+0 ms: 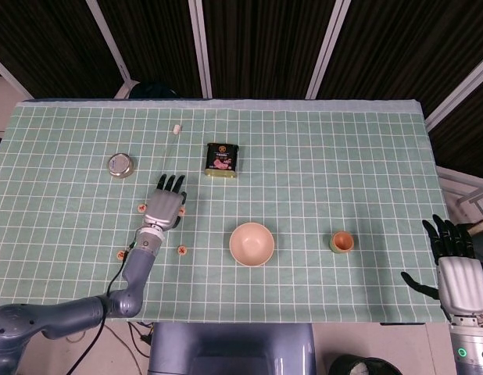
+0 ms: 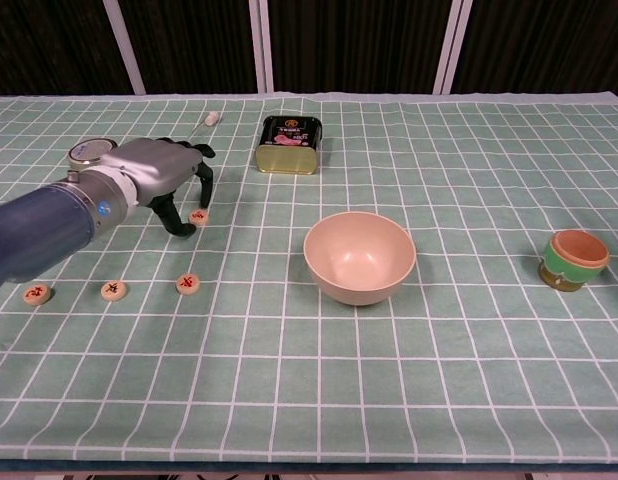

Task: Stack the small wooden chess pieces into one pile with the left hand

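The left hand (image 2: 161, 178) is held over the tabletop (image 2: 439, 380) with fingers spread and curved downward, nothing gripped. One chess piece (image 2: 198, 216) lies just beneath its fingertips, on the bowl side of the palm. Three further pieces (image 2: 113, 290) are noted nearer the front edge, unstacked.

Left hand (image 1: 165, 206) spread, empty; right hand (image 1: 454, 269) spread, empty.

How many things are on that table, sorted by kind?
Wooden chess pieces: 5
Bowl: 1
Small cup: 1
Rectangular tin: 1
Round tin: 1
Thin stick: 1
Total: 10
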### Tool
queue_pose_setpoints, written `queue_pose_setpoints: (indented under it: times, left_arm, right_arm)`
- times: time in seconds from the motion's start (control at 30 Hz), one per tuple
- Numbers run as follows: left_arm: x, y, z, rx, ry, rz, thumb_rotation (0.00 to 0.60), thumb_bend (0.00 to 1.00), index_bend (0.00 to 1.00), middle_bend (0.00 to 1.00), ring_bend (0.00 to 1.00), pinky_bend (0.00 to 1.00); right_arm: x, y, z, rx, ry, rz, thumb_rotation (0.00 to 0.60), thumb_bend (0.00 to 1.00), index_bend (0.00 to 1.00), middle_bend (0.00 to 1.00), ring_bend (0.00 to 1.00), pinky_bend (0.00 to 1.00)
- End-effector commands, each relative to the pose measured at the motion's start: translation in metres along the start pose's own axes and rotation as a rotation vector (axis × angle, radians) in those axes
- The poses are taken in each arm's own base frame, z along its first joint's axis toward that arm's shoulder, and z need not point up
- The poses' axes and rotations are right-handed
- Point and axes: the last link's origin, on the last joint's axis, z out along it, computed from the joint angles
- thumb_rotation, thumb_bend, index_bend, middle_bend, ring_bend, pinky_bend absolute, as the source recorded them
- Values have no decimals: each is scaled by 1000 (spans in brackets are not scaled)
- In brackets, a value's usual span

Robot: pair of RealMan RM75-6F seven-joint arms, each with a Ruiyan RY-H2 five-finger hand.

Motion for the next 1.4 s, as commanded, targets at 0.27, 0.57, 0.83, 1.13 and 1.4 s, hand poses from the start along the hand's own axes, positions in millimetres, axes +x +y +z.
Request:
queue_pose_setpoints:
  times: [0.27,0.57,0.83,1.13,1.4]
  left_arm:
    - [0,6,0,8,13,34,600,282,469,16,0,0]
    - [3,9,-2,13,12,59,600,294,483,17,0,0]
    - [1,8,-1,29,3,76,600,295,484,17,0,0]
    - [-4,8,1,37,-12,93,600,311,496,19,0,0]
    - [-2,6,0,36,-2,87,600,330,519,36,0,0]
  right_arm:
    - [0,0,0,-1,1,1,600,233,89,13,0,0]
    - [0,0,0,-7,4,2,600,233,89,13,0,0]
    - [0,1,1,-12,4,3,600,233,90,13,0,0]
    - [0,1,1,-15,6,4,600,232,89,13,0,0]
    - [0,1,1,-16,4,5,600,232,90,13,0,0]
